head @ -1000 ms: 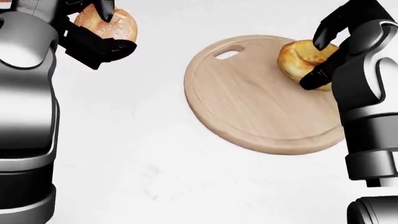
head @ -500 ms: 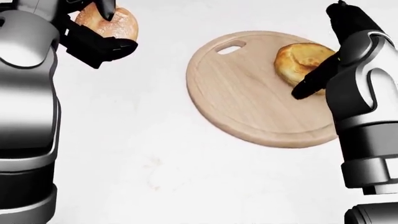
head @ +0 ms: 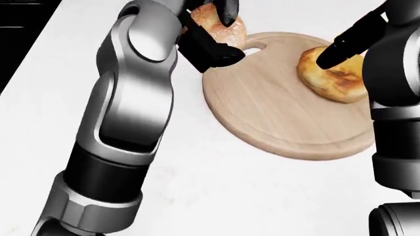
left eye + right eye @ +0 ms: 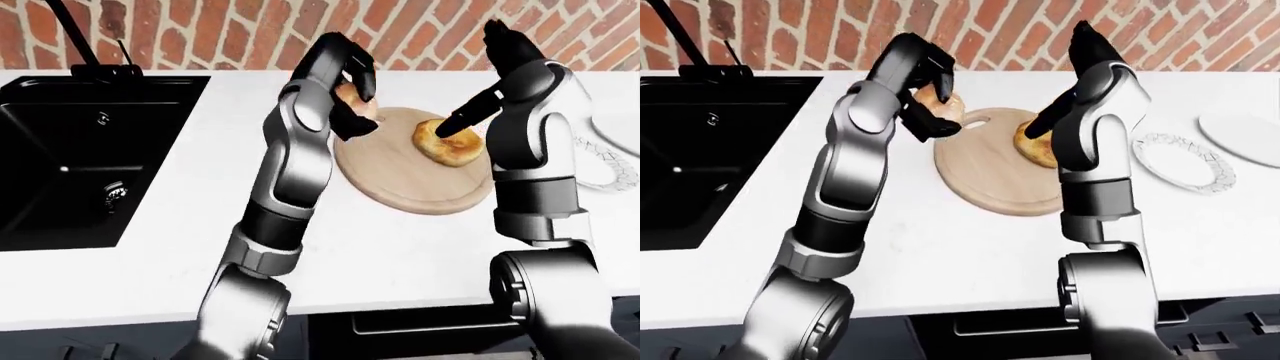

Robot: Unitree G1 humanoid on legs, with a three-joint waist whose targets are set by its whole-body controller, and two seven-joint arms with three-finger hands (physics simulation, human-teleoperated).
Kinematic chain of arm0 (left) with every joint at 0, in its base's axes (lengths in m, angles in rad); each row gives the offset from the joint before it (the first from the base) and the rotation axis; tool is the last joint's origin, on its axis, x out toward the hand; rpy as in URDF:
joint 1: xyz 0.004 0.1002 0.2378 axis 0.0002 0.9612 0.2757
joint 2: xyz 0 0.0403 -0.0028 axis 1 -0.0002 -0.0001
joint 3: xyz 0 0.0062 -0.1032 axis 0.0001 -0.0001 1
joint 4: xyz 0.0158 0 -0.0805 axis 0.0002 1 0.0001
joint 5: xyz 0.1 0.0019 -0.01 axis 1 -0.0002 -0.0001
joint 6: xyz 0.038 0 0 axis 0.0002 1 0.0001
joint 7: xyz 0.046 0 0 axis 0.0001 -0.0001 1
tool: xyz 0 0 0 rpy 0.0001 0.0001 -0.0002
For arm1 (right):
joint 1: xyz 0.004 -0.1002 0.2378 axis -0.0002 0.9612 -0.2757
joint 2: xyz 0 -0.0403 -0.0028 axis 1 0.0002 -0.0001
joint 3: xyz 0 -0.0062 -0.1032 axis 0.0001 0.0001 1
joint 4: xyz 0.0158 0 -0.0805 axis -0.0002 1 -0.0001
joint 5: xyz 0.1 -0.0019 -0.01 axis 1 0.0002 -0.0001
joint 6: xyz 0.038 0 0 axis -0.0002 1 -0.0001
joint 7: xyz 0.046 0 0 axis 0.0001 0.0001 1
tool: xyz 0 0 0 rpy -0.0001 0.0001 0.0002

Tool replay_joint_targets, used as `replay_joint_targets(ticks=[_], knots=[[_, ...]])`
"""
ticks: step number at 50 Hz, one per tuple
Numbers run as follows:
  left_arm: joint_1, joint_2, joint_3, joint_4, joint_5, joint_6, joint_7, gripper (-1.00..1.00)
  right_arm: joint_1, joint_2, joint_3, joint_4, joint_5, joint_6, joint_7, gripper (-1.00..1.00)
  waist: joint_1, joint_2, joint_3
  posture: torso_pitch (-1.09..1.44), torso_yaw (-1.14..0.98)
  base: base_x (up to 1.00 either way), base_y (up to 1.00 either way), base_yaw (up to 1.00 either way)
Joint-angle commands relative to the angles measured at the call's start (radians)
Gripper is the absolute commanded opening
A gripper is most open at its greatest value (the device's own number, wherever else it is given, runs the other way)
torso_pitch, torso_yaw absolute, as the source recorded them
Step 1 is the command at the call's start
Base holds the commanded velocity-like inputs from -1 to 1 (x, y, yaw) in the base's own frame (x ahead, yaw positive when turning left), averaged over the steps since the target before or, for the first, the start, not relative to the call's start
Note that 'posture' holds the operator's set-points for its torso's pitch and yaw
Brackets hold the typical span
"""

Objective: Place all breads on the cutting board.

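A round wooden cutting board (image 3: 282, 113) lies on the white counter. One golden bread roll (image 3: 335, 78) rests on its right part. My right hand (image 3: 354, 34) is open, its fingers spread above that roll, one dark finger just over it. My left hand (image 3: 213, 29) is shut on a second bread roll (image 3: 213, 22) and holds it in the air over the board's upper left edge, near the handle hole (image 3: 252, 47). The left hand hides part of that roll.
A black sink (image 4: 90, 150) with a faucet (image 4: 75, 34) is set in the counter at the left. A white plate (image 4: 1245, 135) and a patterned plate (image 4: 1185, 169) lie at the right. A brick wall runs behind the counter.
My left arm has swung right, carrying its roll from the far left to the board's upper left edge. My right hand has opened and lifted off the roll on the board.
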Motion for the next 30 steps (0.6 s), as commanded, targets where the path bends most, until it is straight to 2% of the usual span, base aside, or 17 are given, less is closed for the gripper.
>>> replay_joint_targets(ticks=[1,5,12,15,20,26,27,28,29,30], knots=[[-0.056,-0.010,0.012,-0.002,0.006,-0.053,0.036,-1.00,-0.030,-0.022,-0.012,-0.043,-0.016,-0.009,-0.002,1.00,0.001,-0.006,-0.034,0.00,0.00,0.00,0.00,0.00],[-0.078,-0.043,0.005,0.054,0.002,-0.075,0.058,-1.00,-0.022,-0.028,-0.016,-0.057,-0.018,-0.005,0.006,1.00,0.001,-0.012,-0.035,0.00,0.00,0.00,0.00,0.00],[-0.043,-0.123,-0.027,0.079,0.014,-0.101,0.058,-1.00,-0.013,-0.032,-0.023,-0.048,-0.009,-0.013,-0.010,1.00,0.002,-0.019,-0.035,0.00,0.00,0.00,0.00,0.00],[-0.018,-0.146,-0.038,0.131,0.016,-0.151,0.087,-1.00,-0.010,-0.029,-0.018,-0.050,-0.010,-0.011,-0.009,1.00,0.004,-0.023,-0.035,0.00,0.00,0.00,0.00,0.00],[-0.020,-0.151,-0.028,0.179,0.013,-0.184,0.106,-1.00,0.004,-0.028,-0.022,-0.046,-0.001,-0.021,-0.021,1.00,0.006,-0.028,-0.037,0.00,0.00,0.00,0.00,0.00],[0.000,-0.164,-0.042,0.170,0.032,-0.197,0.103,-1.00,0.014,-0.027,-0.021,-0.068,0.000,-0.010,-0.012,1.00,0.009,-0.031,-0.035,0.00,0.00,0.00,0.00,0.00],[0.002,-0.166,-0.043,0.170,0.034,-0.200,0.102,-0.95,0.014,-0.027,-0.021,-0.069,0.000,-0.010,-0.011,1.00,0.009,-0.032,-0.035,0.00,0.00,0.00,0.00,0.00],[0.003,-0.170,-0.043,0.174,0.035,-0.205,0.103,-0.72,0.017,-0.026,-0.023,-0.068,0.003,-0.012,-0.015,1.00,0.010,-0.032,-0.035,0.00,0.00,0.00,0.00,0.00],[0.004,-0.171,-0.043,0.176,0.036,-0.207,0.103,-0.71,0.017,-0.027,-0.024,-0.067,0.004,-0.012,-0.016,1.00,0.010,-0.033,-0.034,0.00,0.00,0.00,0.00,0.00],[0.009,-0.176,-0.048,0.174,0.040,-0.209,0.101,-0.58,0.019,-0.026,-0.023,-0.067,0.005,-0.013,-0.017,1.00,0.011,-0.033,-0.034,0.00,0.00,0.00,0.00,0.00]])
